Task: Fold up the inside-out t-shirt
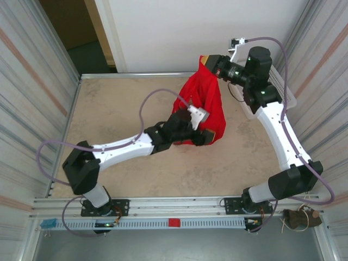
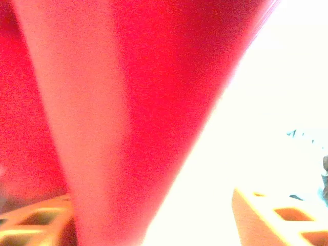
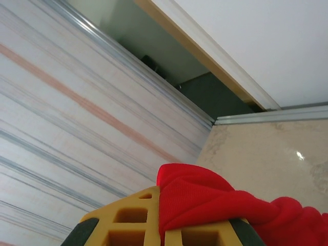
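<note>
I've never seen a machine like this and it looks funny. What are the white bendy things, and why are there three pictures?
Those are two robot arms, bolted to the near edge of a table. Each arm ends in a hand with two fingers.

The big picture is taken from above and behind the arms. The other two come from small cameras on the wrists, so each one shows that hand's own yellow fingers at the bottom.

The red thing is a t-shirt. The right hand is shut on one end and holds it up, so the shirt hangs down to the table. The left hand is open, with the red cloth hanging between its spread fingers. A white basket stands at the right side of the table.
</note>
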